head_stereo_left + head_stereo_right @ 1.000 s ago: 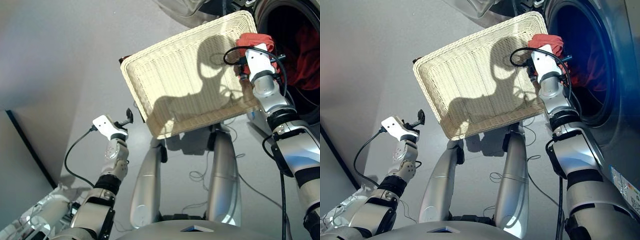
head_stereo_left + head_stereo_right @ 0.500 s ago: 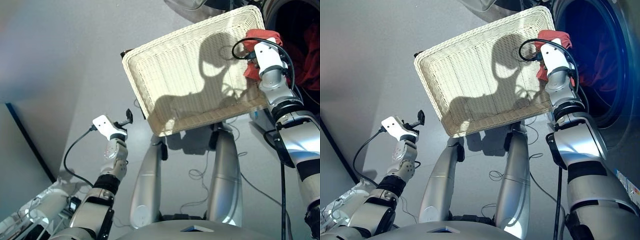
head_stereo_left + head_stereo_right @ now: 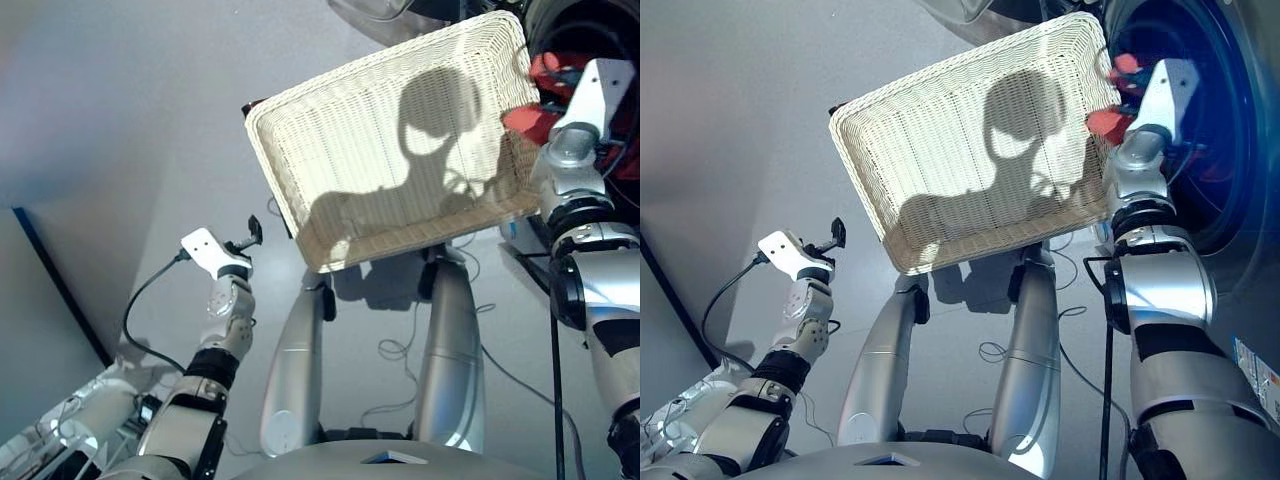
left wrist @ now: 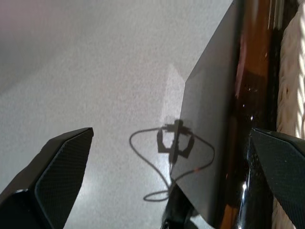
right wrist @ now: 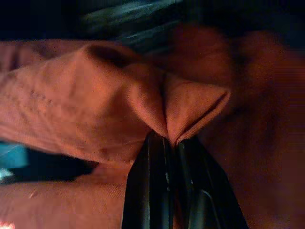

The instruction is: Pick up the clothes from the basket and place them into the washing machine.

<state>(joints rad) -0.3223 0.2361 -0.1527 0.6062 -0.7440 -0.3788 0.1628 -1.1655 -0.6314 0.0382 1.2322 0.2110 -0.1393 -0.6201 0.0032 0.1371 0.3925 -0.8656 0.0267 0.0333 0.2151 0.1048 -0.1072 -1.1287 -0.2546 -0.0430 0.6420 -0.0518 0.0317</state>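
The basket [image 3: 350, 150] is a cream wicker tray with nothing lying in it. Beside its right rim, the washing machine [image 3: 1250, 250] shows its open dark drum. My right gripper [image 5: 170, 143] is shut on a fold of the coral-red garment [image 3: 528, 118] and reaches into the drum's mouth, just past the basket's right rim. More red cloth lies deeper in the drum [image 3: 1212, 165]. My left gripper [image 3: 252, 233] hangs open and empty over the floor, to the left of and below the basket. No other clothes are in view.
The washing machine's glass door [image 3: 375, 15] stands open above the basket's far edge. Loose cables [image 3: 400, 352] lie on the grey floor. A dark glossy panel [image 4: 248, 95] stands close in front of the left gripper. A dark-edged wall [image 3: 55, 290] runs at the left.
My right gripper has carried the coral-red garment from the basket's far right corner rightward into the drum's mouth. The left arm has barely moved.
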